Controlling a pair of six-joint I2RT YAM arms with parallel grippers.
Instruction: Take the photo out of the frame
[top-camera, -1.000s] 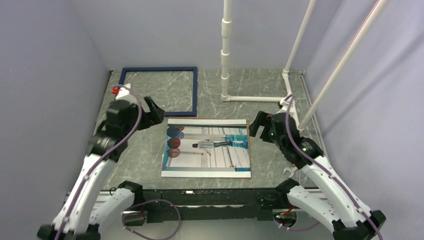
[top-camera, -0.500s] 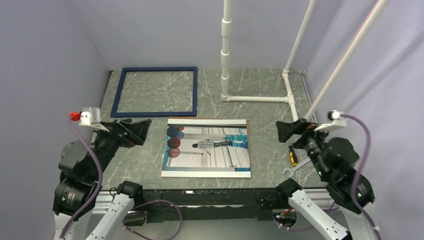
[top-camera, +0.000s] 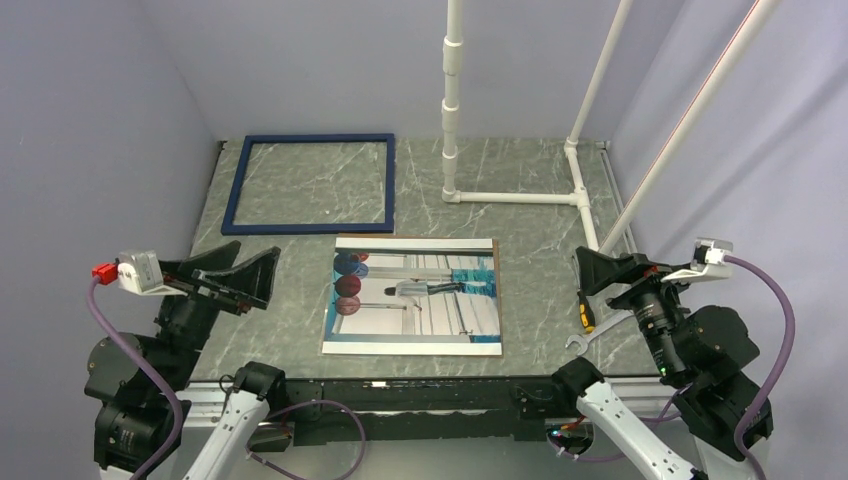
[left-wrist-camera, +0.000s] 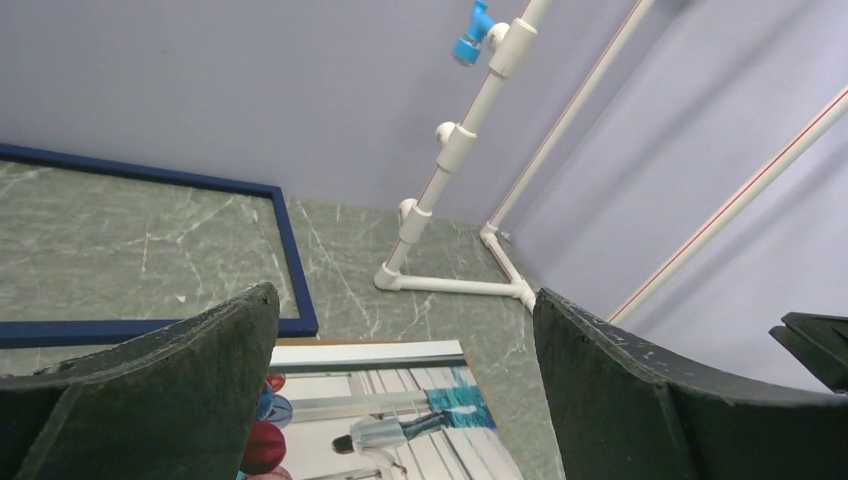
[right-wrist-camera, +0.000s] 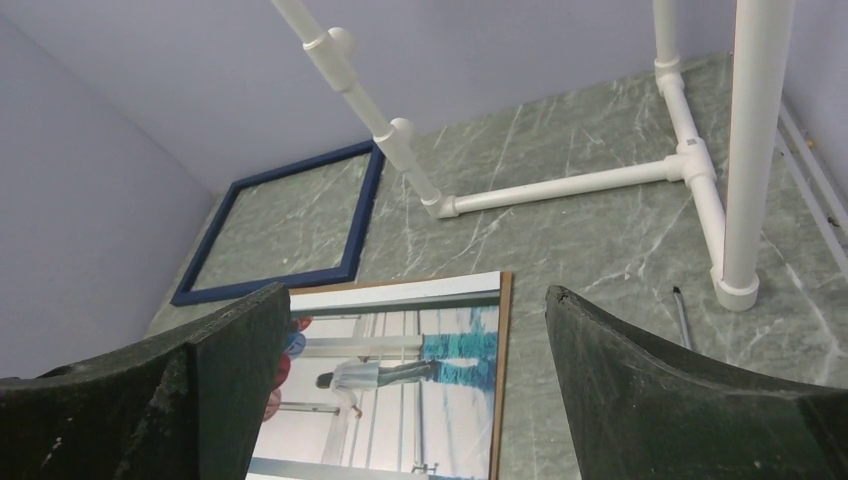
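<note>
- Firstly, left gripper (top-camera: 256, 256): jaws spread wide and holding nothing, raised over the table (top-camera: 540, 230) just left of the print.
- Frame (top-camera: 300, 228): navy border lying flat at the far left, bare marble showing inside it (we judge it emptied).
- Photo (top-camera: 420, 295): face up at the near middle, brown backing edge showing, apart from the frame and touching neither gripper.
- Step in hand, as we judge it: the removal looks done, so what is left is parking both arms. To do that well we would keep the jaws wide and lift clear of the print without dragging a finger across it.
- White pipe stand (top-camera: 452, 110): upright behind the photo, well clear of it.
- Screwdriver (top-camera: 585, 312) and wrench (top-camera: 590, 335): lying at the near right edge, close under the right arm, so we would lift that arm clear of them.
- Right gripper (top-camera: 585, 272): jaws wide, empty, near the photo's right edge.
- Brands, labels, writing: we read none on the frame, print or tools. The print shows a figure and dark balls but no lettering.
</note>
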